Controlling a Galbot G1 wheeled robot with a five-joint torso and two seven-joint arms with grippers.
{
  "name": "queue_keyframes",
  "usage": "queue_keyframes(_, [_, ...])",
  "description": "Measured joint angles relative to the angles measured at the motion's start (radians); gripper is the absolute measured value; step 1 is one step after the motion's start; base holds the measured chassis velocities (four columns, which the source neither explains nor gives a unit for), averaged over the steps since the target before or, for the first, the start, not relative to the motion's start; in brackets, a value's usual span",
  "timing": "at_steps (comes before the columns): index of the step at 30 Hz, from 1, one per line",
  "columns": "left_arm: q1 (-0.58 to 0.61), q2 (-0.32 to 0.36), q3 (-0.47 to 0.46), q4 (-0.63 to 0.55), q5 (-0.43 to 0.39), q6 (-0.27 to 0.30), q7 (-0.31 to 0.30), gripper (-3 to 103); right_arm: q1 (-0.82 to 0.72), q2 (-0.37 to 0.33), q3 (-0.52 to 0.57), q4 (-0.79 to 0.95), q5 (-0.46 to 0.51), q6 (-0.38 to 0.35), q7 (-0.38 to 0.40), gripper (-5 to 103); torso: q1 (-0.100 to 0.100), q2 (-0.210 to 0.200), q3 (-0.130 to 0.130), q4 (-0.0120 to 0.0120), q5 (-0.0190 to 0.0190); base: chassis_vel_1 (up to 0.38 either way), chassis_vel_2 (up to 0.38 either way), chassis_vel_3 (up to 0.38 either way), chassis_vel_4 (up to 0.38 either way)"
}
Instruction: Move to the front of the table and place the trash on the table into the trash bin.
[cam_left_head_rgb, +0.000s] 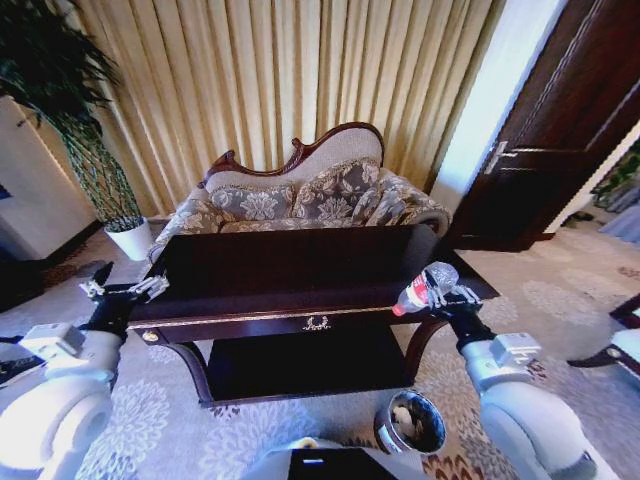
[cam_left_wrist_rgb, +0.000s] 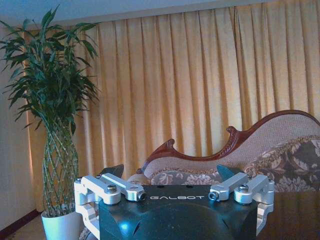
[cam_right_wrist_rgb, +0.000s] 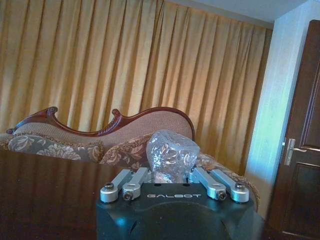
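Your right gripper (cam_left_head_rgb: 436, 291) was clamped on the crinkled clear plastic bottle with red cap and red-white label (cam_left_head_rgb: 424, 287), cap pointing toward 8 o'clock; your left gripper (cam_left_head_rgb: 125, 288) stood spread apart.

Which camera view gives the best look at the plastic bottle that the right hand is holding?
The head view is best: the bottle shows whole, with red cap and label, lying across the right hand at the table's right end. The right wrist view shows its clear crumpled base between the fingers. The left wrist view faces the curtain and sofa instead.
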Motion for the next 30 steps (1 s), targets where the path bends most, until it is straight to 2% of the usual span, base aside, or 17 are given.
queue_keyframes(7, [0.000, 0.000, 0.020, -0.010, 0.009, 0.003, 0.000, 100, 0.002, 0.003, 0.004, -0.001, 0.005, 0.000, 0.008, 27, 0.000, 0.000, 0.000, 0.0001, 0.0000, 0.123, -0.109, -0.126, 0.109])
queue_keyframes(21, [0.000, -0.010, 0.040, -0.010, 0.016, 0.005, -0.002, 100, 0.032, 0.026, -0.041, -0.013, -0.001, 0.007, 0.025, 27, -0.001, 0.001, -0.001, 0.0001, -0.0003, 0.220, -0.225, -0.215, 0.212])
queue_keyframes(27, [0.007, -0.025, 0.041, -0.011, 0.019, 0.004, -0.002, 100, 0.058, 0.046, -0.063, -0.137, -0.027, 0.020, 0.028, 27, -0.001, 0.000, 0.000, 0.0000, 0.0000, 0.021, -0.041, -0.027, 0.040])
queue_keyframes(30, [0.012, -0.030, 0.041, -0.022, 0.019, 0.004, -0.002, 100, 0.094, 0.056, -0.070, -0.299, -0.030, 0.031, 0.028, 27, 0.001, -0.001, 0.001, -0.0001, 0.0003, -0.017, 0.020, 0.039, -0.031])
